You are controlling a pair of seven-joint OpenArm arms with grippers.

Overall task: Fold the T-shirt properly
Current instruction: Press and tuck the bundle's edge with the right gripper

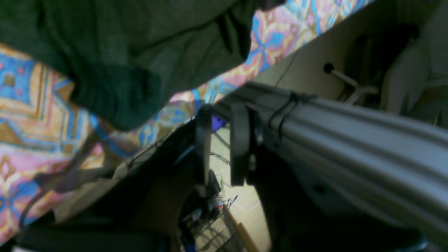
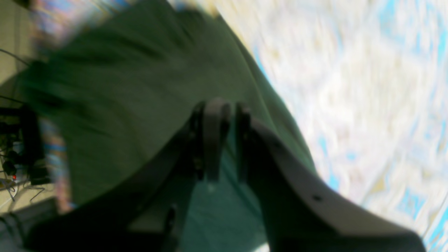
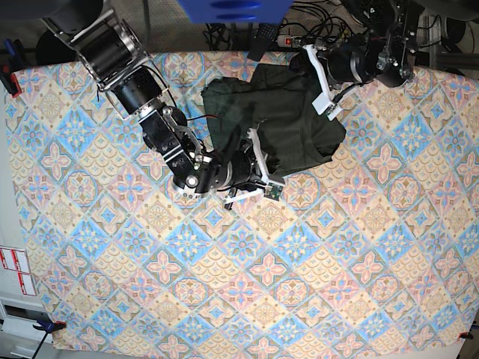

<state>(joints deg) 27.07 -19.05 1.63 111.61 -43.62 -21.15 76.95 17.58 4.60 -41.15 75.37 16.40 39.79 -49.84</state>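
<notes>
From the base view we are seeing even, bright overhead light, with short soft shadows beside both arms and sharp focus across the patterned tablecloth (image 3: 247,299). In the right wrist view, motion blur is smearing everything, and the cloth is washing out to near white. The left wrist view is looking dim, soft and underexposed along its lower half.
</notes>
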